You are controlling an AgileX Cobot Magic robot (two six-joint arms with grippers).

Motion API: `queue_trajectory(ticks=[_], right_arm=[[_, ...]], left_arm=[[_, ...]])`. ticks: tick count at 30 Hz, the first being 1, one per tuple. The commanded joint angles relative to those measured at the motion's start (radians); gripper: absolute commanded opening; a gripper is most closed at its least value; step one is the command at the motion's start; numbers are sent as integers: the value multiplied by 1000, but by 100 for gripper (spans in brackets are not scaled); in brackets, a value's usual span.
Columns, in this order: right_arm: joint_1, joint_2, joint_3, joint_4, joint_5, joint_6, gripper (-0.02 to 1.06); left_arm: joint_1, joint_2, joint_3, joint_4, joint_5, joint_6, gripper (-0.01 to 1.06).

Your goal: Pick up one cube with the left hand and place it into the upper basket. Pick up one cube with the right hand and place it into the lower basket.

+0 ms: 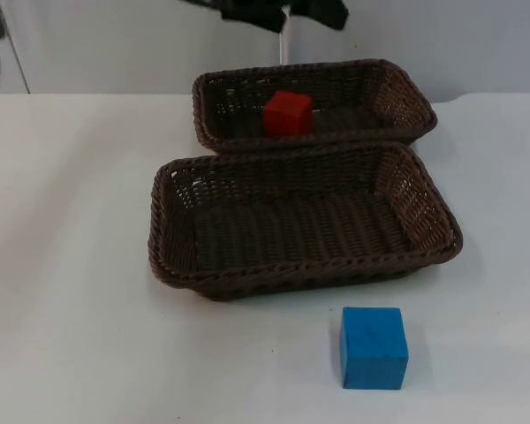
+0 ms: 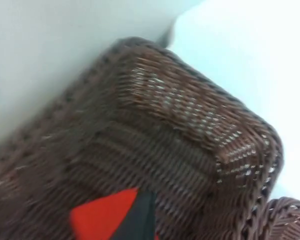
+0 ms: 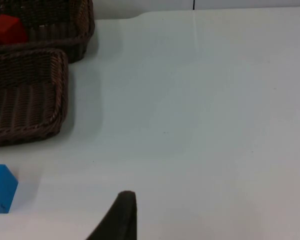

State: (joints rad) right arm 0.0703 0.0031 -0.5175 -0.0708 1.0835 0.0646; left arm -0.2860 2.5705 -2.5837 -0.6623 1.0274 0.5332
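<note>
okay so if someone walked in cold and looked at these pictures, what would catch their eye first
Probably the two bright cubes against the white table. The red cube sits inside the upper basket, at the wall end, while the blue cube rests on the bare table in front of the lower basket, which has nothing in it.

Red cube [image 1: 288, 113] in upper basket [image 1: 397, 88]; lower basket [image 1: 424, 208] empty; blue cube [image 1: 374, 347] on table [image 1: 71, 336].
</note>
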Motion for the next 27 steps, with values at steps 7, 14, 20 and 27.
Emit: queue_trajectory(ticks=[7, 14, 20, 27], right_arm=[[-5, -3, 1, 1, -5, -8, 104], [-5, -3, 1, 1, -5, -8, 104], [-5, -3, 1, 1, -5, -8, 104], [-5, -3, 1, 1, -5, -8, 104]], left_arm=[[-5, -184, 50, 226, 40, -193, 90], [-5, -306, 159, 420, 59, -290, 90], [-5, -352, 188, 443, 113, -307, 90], [-5, -393, 188, 444, 127, -333, 90]])
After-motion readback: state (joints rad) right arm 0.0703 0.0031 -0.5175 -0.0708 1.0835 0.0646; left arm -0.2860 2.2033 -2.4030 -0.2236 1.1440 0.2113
